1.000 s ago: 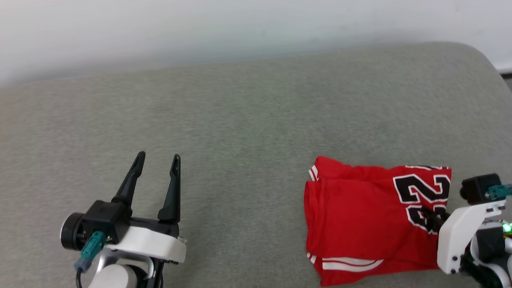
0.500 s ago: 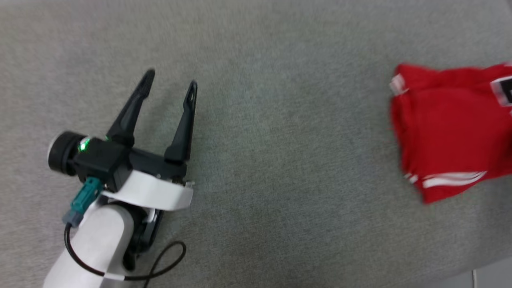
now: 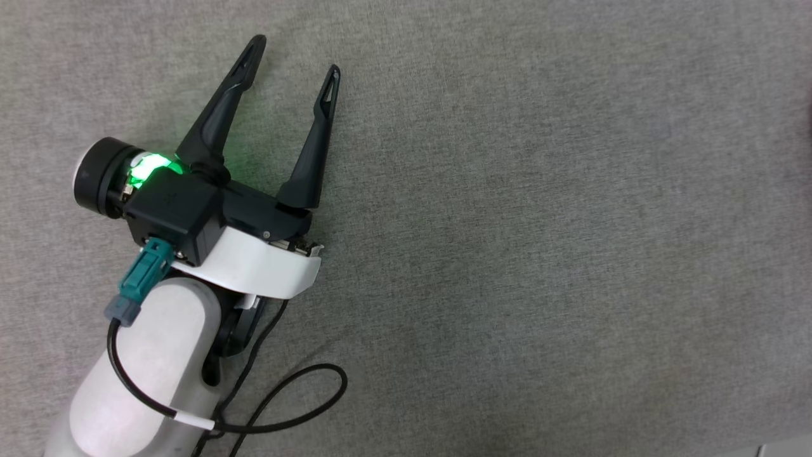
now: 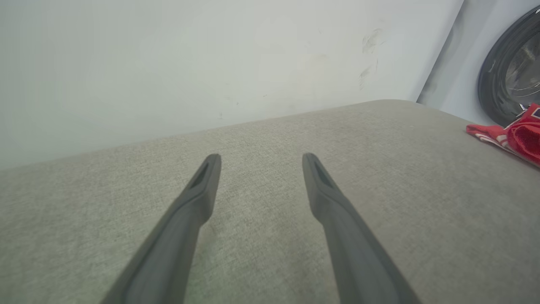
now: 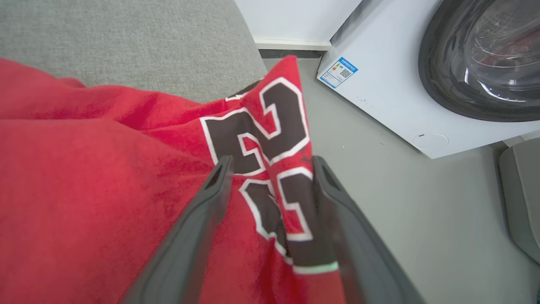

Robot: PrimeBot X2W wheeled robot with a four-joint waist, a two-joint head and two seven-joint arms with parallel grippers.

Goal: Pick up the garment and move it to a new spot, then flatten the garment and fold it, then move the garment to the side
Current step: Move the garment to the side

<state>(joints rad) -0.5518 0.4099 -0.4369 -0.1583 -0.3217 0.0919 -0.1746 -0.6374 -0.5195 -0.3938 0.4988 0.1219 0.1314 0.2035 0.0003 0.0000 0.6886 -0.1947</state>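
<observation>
Jersey [image 5: 84,190] folded at grey cushion [image 3: 539,222] edge, 3 o'clock from left gripper [image 3: 295,56], spread wide, empty. Right gripper [image 5: 271,162] splayed astride number-panel ridge, clamping nothing. Back straight out; avoid dragging that fold.

Grey woven-fabric worktop [image 3: 539,222], rounded at one corner. Pale wall [image 4: 168,63] behind its far edge, faintly scuffed. Off the rounded corner: white washing machine [image 5: 379,97] on smooth grey floor [image 5: 422,219], with a dark round door [image 5: 485,59] and a small blue-and-white label [image 5: 338,72] on its white panel. White skirting [image 5: 291,43] at the wall foot.
</observation>
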